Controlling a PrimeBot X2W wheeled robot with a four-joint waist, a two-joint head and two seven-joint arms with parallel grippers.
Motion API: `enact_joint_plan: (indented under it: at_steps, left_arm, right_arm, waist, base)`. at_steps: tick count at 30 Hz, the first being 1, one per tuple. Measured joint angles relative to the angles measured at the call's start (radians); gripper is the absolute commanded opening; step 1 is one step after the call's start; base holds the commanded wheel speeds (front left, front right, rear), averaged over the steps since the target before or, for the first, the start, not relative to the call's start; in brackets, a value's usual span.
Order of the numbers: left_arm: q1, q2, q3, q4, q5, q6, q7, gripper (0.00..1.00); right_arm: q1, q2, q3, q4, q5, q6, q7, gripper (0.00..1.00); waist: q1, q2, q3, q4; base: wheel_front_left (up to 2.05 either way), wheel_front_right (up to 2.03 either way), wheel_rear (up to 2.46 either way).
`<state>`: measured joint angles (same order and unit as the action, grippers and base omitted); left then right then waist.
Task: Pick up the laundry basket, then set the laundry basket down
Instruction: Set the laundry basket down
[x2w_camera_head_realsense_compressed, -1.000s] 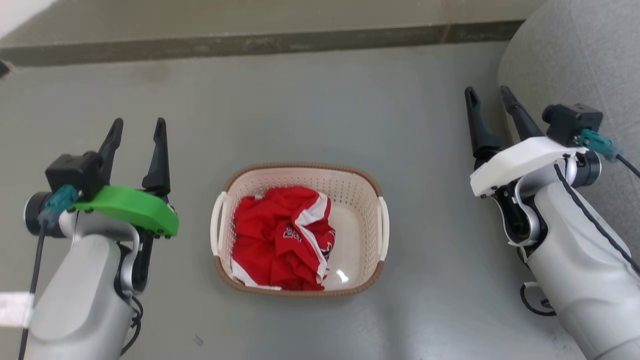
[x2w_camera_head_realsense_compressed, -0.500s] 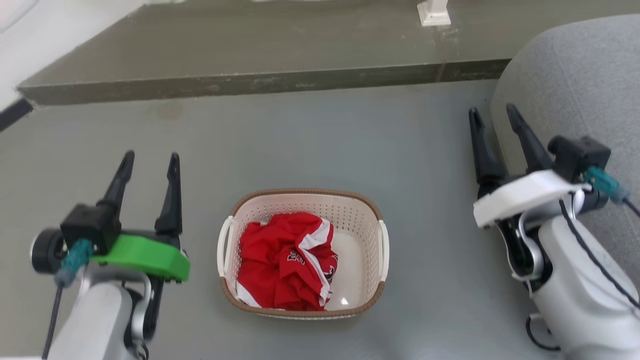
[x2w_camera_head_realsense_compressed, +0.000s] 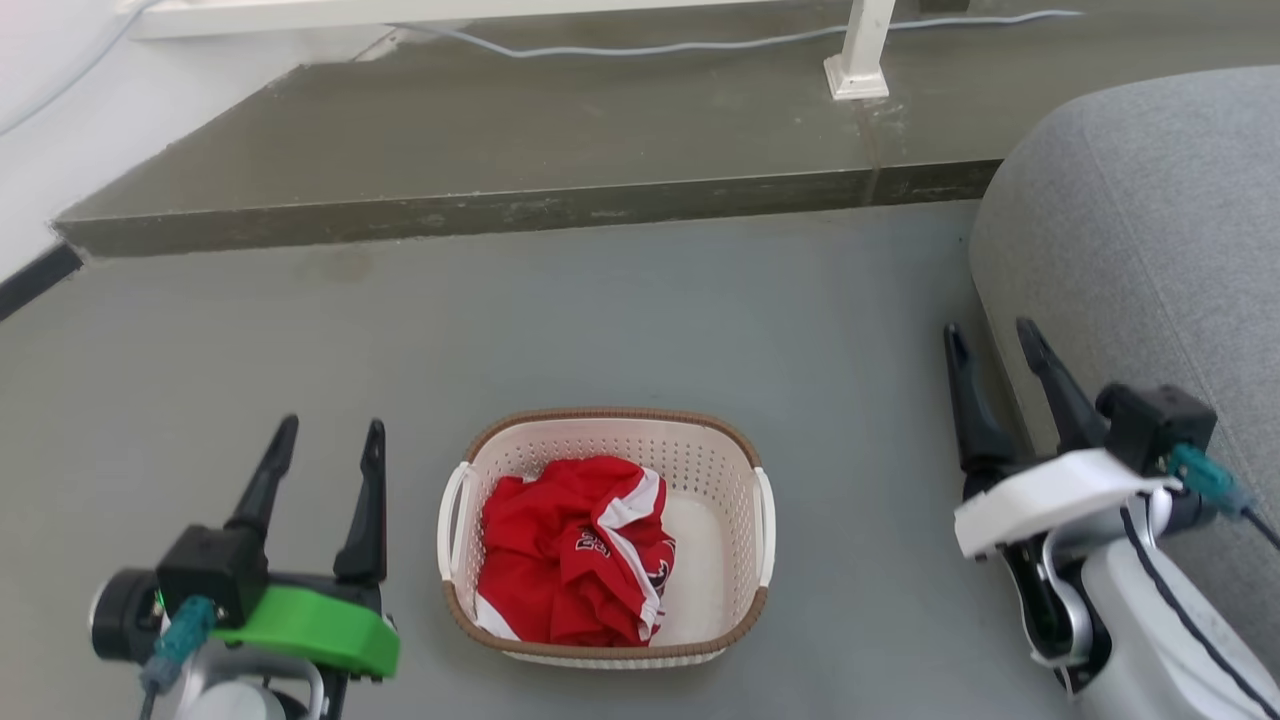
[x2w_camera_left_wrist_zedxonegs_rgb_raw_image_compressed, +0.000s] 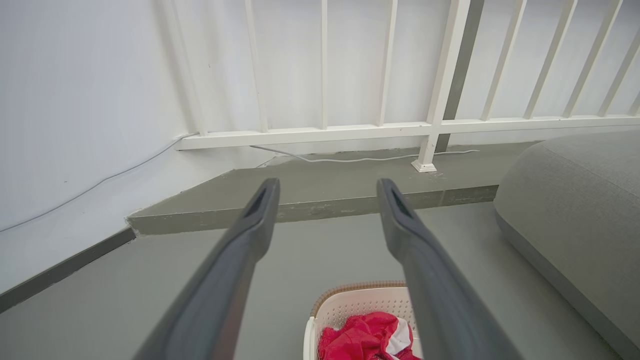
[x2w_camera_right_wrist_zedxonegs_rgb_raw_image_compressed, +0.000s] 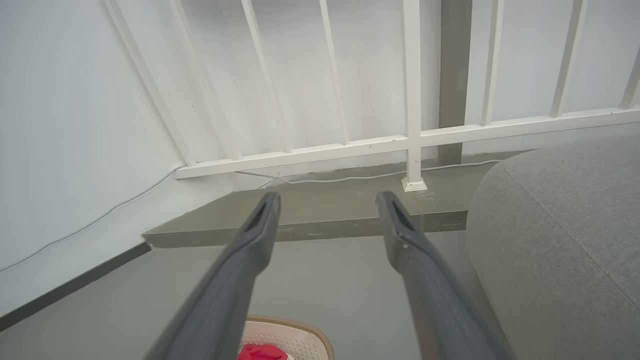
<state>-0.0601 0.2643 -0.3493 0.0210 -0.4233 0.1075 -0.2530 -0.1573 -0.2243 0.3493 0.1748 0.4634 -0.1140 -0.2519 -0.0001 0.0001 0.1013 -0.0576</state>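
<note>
The laundry basket (x2w_camera_head_realsense_compressed: 720, 470) stands on the grey floor between my arms, cream with perforated walls, a brown rim and white side handles. A crumpled red and white garment (x2w_camera_head_realsense_compressed: 570, 550) lies in its left half. My left gripper (x2w_camera_head_realsense_compressed: 330, 440) is open to the basket's left, apart from it, fingers pointing away. Right of the basket, my right gripper (x2w_camera_head_realsense_compressed: 990, 340) is open too, close to a grey cushion. The left wrist view catches the basket (x2w_camera_left_wrist_zedxonegs_rgb_raw_image_compressed: 360, 305) low between the fingers of the left gripper (x2w_camera_left_wrist_zedxonegs_rgb_raw_image_compressed: 325, 187). In the right wrist view the basket's rim (x2w_camera_right_wrist_zedxonegs_rgb_raw_image_compressed: 300, 325) peeks in under the right gripper (x2w_camera_right_wrist_zedxonegs_rgb_raw_image_compressed: 325, 200).
A large grey cushion (x2w_camera_head_realsense_compressed: 1150, 250) fills the right side, touching distance from my right fingers. A raised concrete step (x2w_camera_head_realsense_compressed: 500, 170) runs across the back, with a white railing post (x2w_camera_head_realsense_compressed: 860, 50) and a cable on it. A white wall rises at the far left.
The head camera has tilted up, so everything sits lower in the picture and the railing has come into view. Both grippers stay open and off the basket.
</note>
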Motion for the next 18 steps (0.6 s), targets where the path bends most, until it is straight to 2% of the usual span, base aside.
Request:
enact_joint_plan:
  at_steps: [18]
  left_arm:
    - [0.121,-0.024,0.020,-0.040,0.016,0.012,0.002,1.00]
  right_arm:
    - [0.129,0.005,-0.020,-0.046,-0.034,-0.010,0.000,1.00]
  waist:
    - [0.0001,0.0000,-0.031,0.002]
  base:
    - [0.00,0.00,0.00]
